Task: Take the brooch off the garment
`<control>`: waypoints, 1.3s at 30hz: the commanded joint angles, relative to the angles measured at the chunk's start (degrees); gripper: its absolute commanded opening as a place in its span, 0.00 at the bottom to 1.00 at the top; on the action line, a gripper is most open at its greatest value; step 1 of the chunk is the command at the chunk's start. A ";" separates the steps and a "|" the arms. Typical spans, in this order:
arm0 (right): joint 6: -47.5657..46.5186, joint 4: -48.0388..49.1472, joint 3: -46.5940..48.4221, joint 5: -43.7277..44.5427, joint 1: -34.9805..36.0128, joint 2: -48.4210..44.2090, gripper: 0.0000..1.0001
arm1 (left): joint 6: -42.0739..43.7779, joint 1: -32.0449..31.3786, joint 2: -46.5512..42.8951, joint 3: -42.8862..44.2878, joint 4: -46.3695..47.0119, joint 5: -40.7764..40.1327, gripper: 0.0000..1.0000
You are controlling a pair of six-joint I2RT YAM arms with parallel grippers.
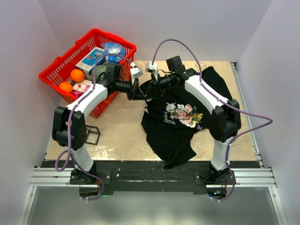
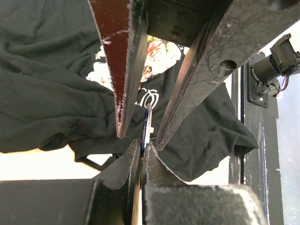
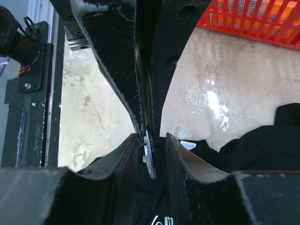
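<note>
1. The brooch is a small blue disc seen edge-on, with a white fitting on its back. It hangs just above the far left edge of the T-shirt; whether its pin is in the cloth cannot be told.
2. The left tool is clamped on the brooch, its two fingers pressed together on the disc's rim.
3. The right tool meets it tip to tip from the T-shirt's side. Its fingers stand apart, one on each side of the disc, with a gap showing between the disc and at least one of them.
4. The black T-shirt lies crumpled on the worktop, its pink, white and green floral print facing up near its middle.
5. A red plastic basket stands to the left of the T-shirt, apart from it — two oranges and some boxes lie inside.
</note>
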 commanded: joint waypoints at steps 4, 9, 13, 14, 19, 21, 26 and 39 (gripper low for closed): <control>-6.55 -2.89 1.95 1.04 0.15 0.14 0.31 | -0.05 -0.10 -1.04 2.50 0.86 2.06 0.00; -8.93 -4.56 2.56 1.65 0.15 0.14 0.29 | 1.62 -0.02 -0.95 3.11 -0.37 1.98 0.00; -10.16 -5.09 3.18 2.09 0.07 0.31 0.26 | 2.94 -0.02 -0.95 3.38 -1.51 1.98 0.00; -10.17 -5.01 3.35 2.10 0.07 0.31 0.25 | 3.12 -0.02 -0.95 3.47 -1.60 1.98 0.00; -9.38 -4.57 4.67 2.10 -0.11 1.10 0.23 | 3.64 -0.02 -1.04 3.38 -2.22 2.06 0.00; -8.94 -4.39 4.85 2.09 -0.28 1.28 0.22 | 3.99 -0.02 -1.21 3.38 -2.57 2.06 0.00; -8.67 -4.39 4.85 1.92 -0.37 1.46 0.20 | 4.43 -0.02 -1.30 3.38 -2.84 2.50 0.00; -7.10 -2.81 4.24 1.83 -0.20 1.72 0.00 | 1.11 -0.02 -0.86 4.08 -0.91 7.60 0.00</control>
